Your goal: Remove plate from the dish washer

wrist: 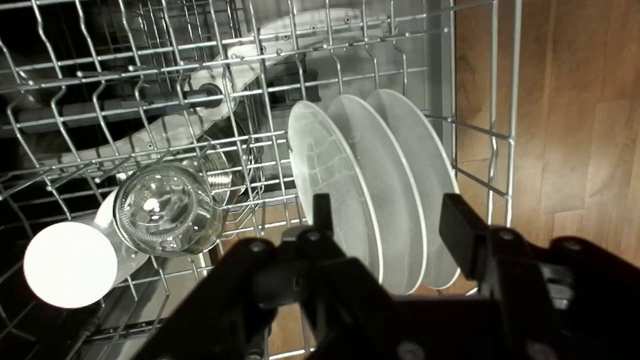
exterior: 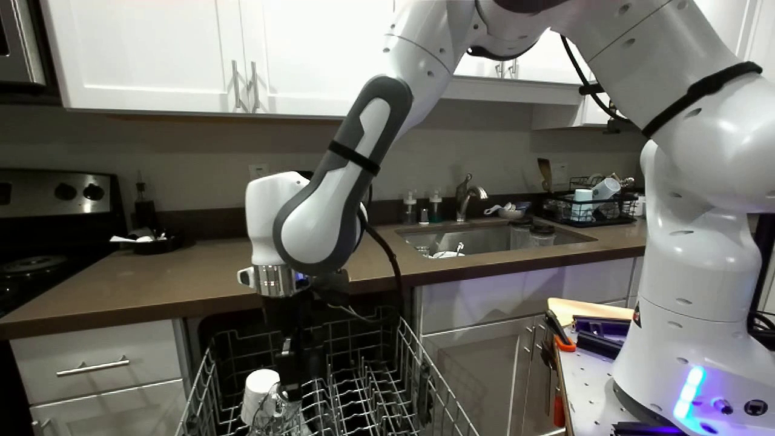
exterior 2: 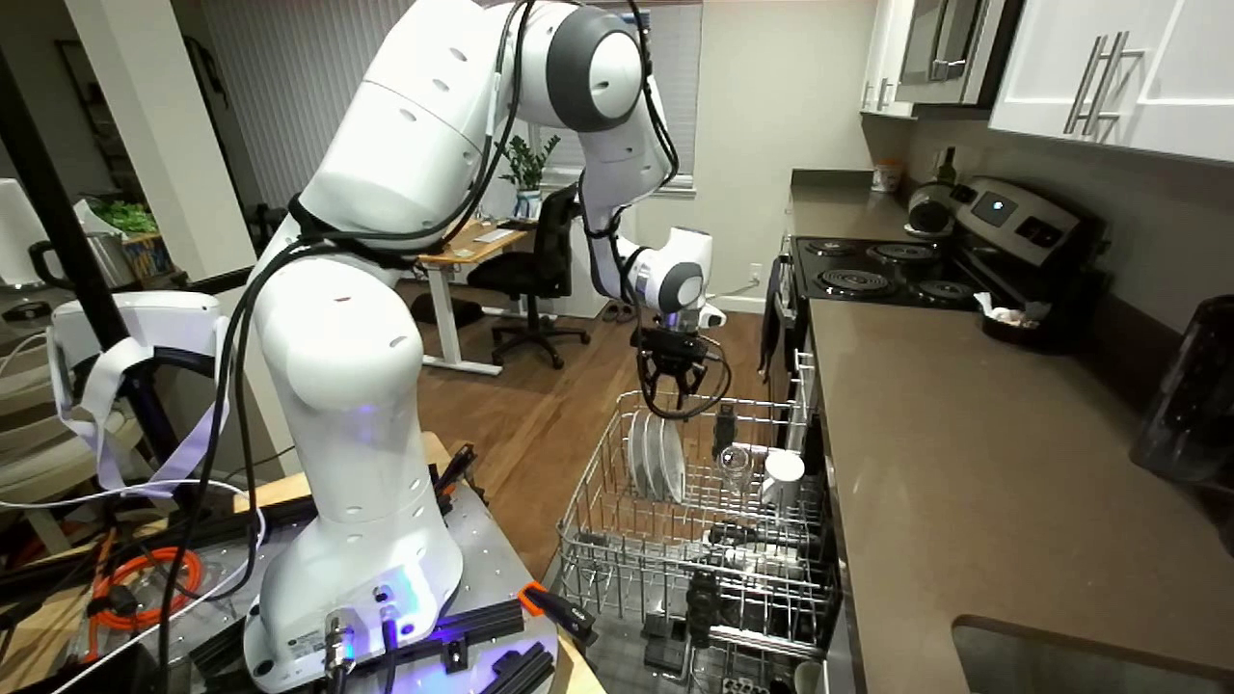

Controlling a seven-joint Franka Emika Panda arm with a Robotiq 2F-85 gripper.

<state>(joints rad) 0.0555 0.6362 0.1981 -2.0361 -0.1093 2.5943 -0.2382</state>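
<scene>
Three white plates (wrist: pixel 387 185) stand on edge, side by side, in the wire rack of the dish washer. They also show in an exterior view (exterior 2: pixel 672 463); I cannot make them out in an exterior view from across the counter. The dish washer's upper rack (exterior: pixel 445 393) is pulled out; it also shows in an exterior view (exterior 2: pixel 590 557) and the wrist view (wrist: pixel 511 150). My gripper (wrist: pixel 387 220) is open and empty above the plates, pointing down, one finger on each side of their upper edges in the wrist view. It also shows in both exterior views (exterior: pixel 290 369) (exterior 2: pixel 683 390).
A glass jar (wrist: pixel 165 210) and a white mug (wrist: pixel 70 265) stand in the rack beside the plates. The brown counter (exterior 2: pixel 925 434) runs along the rack. The rack's wire side walls rise around the plates. A lower rack (exterior 2: pixel 733 641) sits below.
</scene>
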